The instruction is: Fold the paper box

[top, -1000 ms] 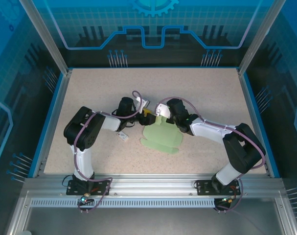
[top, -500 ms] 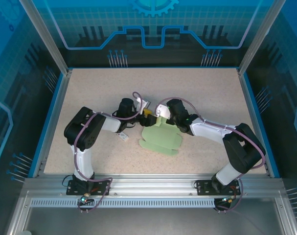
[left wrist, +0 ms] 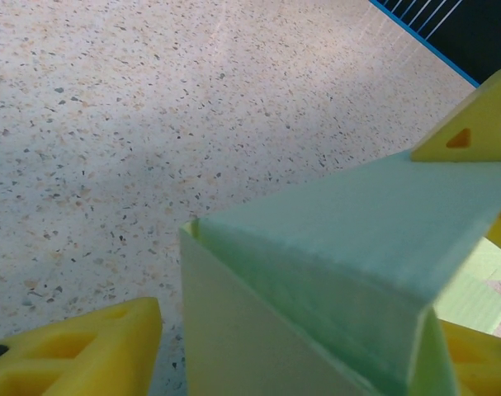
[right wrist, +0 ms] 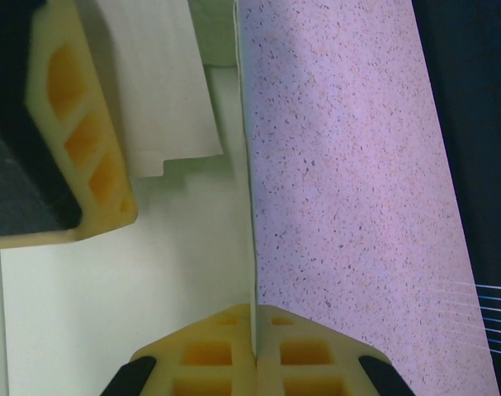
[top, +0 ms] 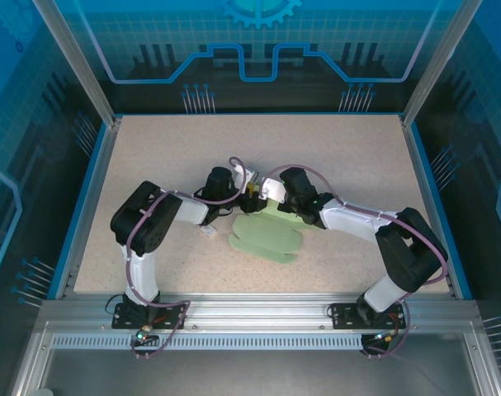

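Note:
The paper box (top: 265, 238) is a pale mint-green die-cut sheet lying mid-table, its far edge raised between the two grippers. My right gripper (top: 272, 196) is shut on a thin upright panel of it; in the right wrist view the yellow pads (right wrist: 225, 351) pinch the sheet's edge (right wrist: 252, 247). My left gripper (top: 250, 194) stands open, and a folded corner of the paper box (left wrist: 333, 247) rises between its yellow fingers (left wrist: 77, 355) with a gap on the left side. The right gripper's finger (left wrist: 473, 124) rests on the same fold.
A tiny white printed tag (top: 207, 230) lies on the speckled table (top: 151, 165) beside the left forearm. Blue rails edge the table (top: 97, 198). Bare tabletop spreads behind and to either side of the arms.
My left gripper has barely moved, still at the box's raised far edge. The sheet has shifted slightly left and its far part stands higher. The right gripper keeps its hold.

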You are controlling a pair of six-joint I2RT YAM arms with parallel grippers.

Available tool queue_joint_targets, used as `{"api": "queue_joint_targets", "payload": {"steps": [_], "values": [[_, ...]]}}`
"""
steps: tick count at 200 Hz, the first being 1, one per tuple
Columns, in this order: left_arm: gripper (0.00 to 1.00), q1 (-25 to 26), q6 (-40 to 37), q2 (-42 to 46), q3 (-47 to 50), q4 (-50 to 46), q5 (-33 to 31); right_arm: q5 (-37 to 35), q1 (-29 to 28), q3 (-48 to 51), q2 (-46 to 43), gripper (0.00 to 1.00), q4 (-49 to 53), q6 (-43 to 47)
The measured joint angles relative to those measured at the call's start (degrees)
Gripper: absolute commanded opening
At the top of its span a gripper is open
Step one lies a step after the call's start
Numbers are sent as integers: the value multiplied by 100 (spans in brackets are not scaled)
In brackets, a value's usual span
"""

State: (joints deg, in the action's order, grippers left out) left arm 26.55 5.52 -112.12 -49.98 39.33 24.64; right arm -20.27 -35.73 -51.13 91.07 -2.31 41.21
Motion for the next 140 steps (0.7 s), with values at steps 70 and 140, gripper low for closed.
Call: {"api": "queue_joint_targets", "payload": {"steps": [70,140], "values": [[83,-2,-118,374,221,-44,-79,-28,4,0,2,3,22,-37],[93,-26,-107,951,518,-323,4,-57,4,0,17,3,48,-55]]}}
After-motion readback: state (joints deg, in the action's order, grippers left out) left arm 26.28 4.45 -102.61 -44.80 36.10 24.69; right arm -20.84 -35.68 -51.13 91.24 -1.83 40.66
